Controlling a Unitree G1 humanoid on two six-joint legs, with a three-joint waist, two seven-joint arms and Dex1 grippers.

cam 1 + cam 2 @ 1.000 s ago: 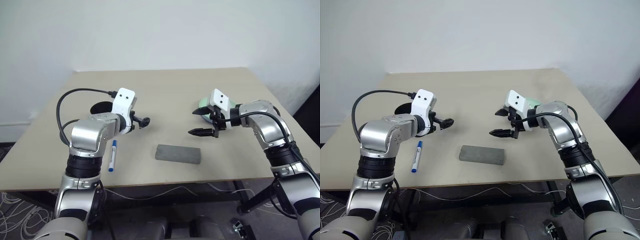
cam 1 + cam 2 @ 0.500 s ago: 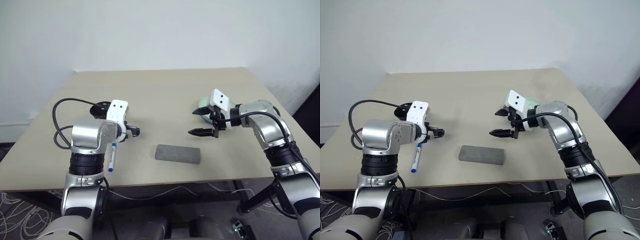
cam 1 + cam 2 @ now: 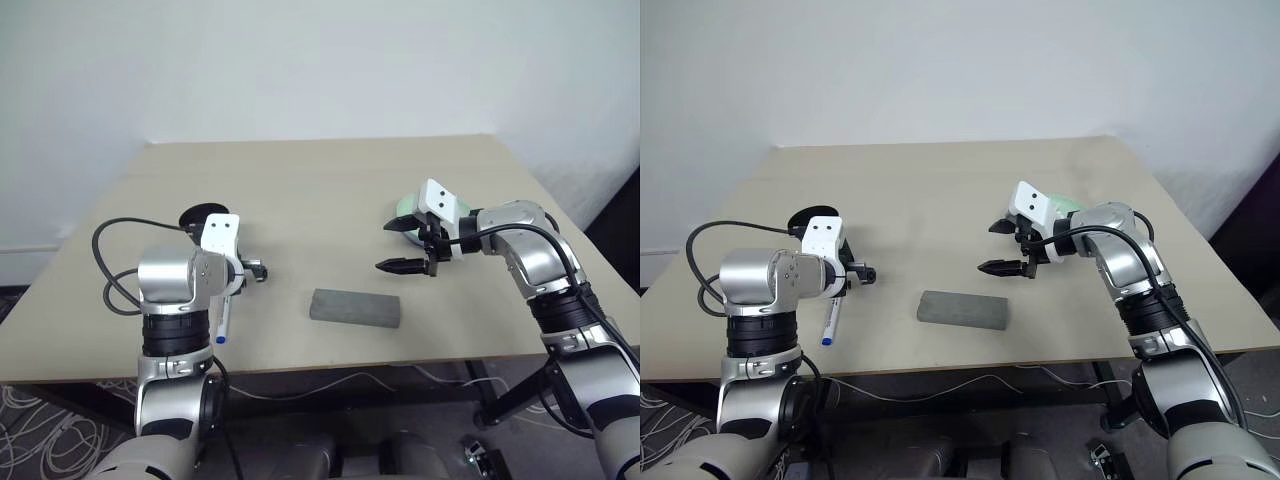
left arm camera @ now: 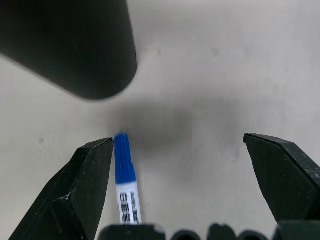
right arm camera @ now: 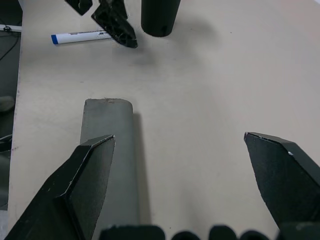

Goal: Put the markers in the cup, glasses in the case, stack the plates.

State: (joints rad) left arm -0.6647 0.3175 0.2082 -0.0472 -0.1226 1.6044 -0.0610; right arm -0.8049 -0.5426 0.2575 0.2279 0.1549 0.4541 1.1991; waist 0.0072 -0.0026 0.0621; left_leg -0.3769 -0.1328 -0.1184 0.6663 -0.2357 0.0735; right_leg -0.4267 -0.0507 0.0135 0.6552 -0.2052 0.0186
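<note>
Lying shut, apparently: case, beside cup

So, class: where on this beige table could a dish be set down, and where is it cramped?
Free: the wide far half of the beige table, and the middle strip between the black tapered cup and the mint green plate. Cramped: the near left edge, where the open left gripper hangs over the blue-capped white marker, and around the grey-green oblong case.

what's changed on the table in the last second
The open left tool came down toward the near table edge, over the blue marker beside the cup; nothing was gripped. The open right tool, the case and the plates stayed put.
</note>
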